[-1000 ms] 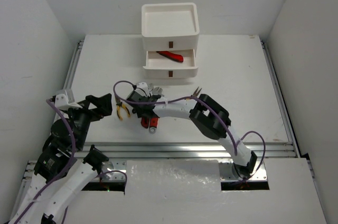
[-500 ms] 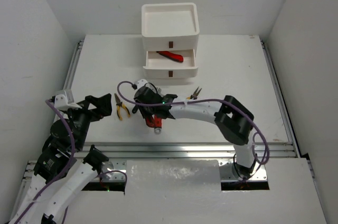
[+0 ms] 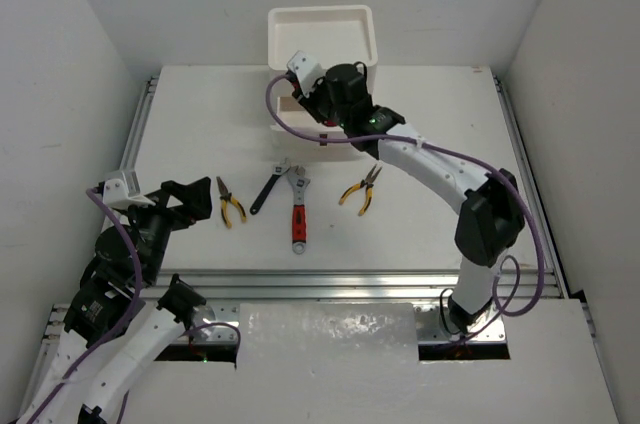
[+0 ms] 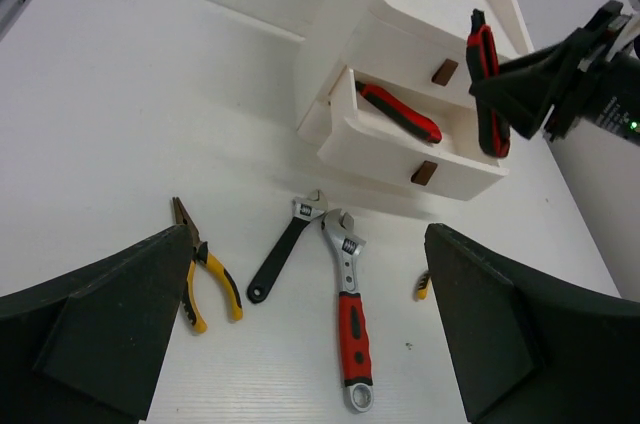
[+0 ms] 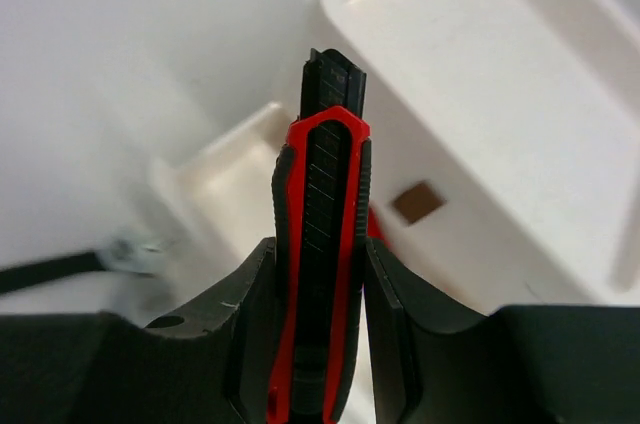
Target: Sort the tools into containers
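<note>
We saw the right hand (image 5: 318, 256) closed narrowly on a red-and-black tool (image 5: 325, 169). It gripped the lower part, so the ribbed black tip stood out past the fingers. The hand held the tool in the air over the white drawer unit (image 3: 372, 44) at the far side of the bench (image 3: 450, 134). The open drawer (image 4: 400, 152) and the top tray (image 5: 480, 54) were both just beyond the tip. We judged that the tool was being carried in lengthwise so it could drop between the drawer walls without catching. That drawer already held a red-handled tool (image 4: 400, 114), which suggested red-handled things were being grouped there. We could not tell from these views whether the drawer or the tray was the target.

The left hand (image 3: 195, 201) hovered at the near left with its fingers spread wide, holding nothing. We took it to be keeping out of the way.

Four tools lay loose on the bench in a rough row, well short of the unit:
- yellow pliers (image 3: 231, 206)
- a black-handled wrench (image 3: 268, 191)
- a red-handled wrench (image 3: 298, 212)
- a second pair of pliers (image 3: 360, 190)

We reckoned most of the sorting was not yet done.
</note>
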`<state>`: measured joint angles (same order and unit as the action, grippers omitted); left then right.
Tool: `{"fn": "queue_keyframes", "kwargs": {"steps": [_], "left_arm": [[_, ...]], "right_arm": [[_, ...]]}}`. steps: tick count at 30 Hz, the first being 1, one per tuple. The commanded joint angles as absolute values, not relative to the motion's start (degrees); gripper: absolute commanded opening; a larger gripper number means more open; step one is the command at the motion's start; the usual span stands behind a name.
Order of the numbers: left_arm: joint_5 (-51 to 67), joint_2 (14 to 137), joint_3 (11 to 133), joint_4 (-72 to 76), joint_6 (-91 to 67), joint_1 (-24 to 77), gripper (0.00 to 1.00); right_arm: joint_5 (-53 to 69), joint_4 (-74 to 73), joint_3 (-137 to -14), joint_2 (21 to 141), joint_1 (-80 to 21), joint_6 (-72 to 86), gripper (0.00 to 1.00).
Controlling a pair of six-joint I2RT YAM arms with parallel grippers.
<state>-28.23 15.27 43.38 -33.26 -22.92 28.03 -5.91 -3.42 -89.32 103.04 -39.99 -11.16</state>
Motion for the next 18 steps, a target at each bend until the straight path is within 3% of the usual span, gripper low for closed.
{"fn": "queue_keyframes", "kwargs": {"steps": [1,6,7,8,10,15,18], "left_arm": [[-28.04,15.47,43.51,-31.38,-22.41,27.42,1.0],[-27.25,16.96,43.59,-31.29,-22.06,27.42,1.0],[-27.25,17.14,43.59,-31.29,-21.97,27.33,1.0],[-27.07,17.4,43.59,-31.2,-21.97,27.42,1.0],[-26.98,17.49,43.51,-31.2,-21.89,27.33,1.0],[-26.98,17.58,43.51,-31.03,-21.88,27.33,1.0],[-27.24,17.4,43.51,-31.11,-21.97,27.33,1.0]], "right_arm": [[-1.84,-0.71,-92.81,106.51,-39.64,-33.69,0.22],[-4.04,-0.61,-96.85,111.09,-37.88,-40.07,0.32],[-3.87,-0.62,-97.29,111.79,-37.62,-40.34,0.38],[-4.13,-0.44,-97.21,111.88,-37.18,-40.52,0.55],[-5.44,-0.35,-97.21,112.67,-37.09,-41.39,0.7],[-9.57,-3.76,-101.68,114.7,-37.09,-39.65,0.78],[-10.9,-8.85,-104.84,113.12,-37.18,-28.81,0.79]]}}
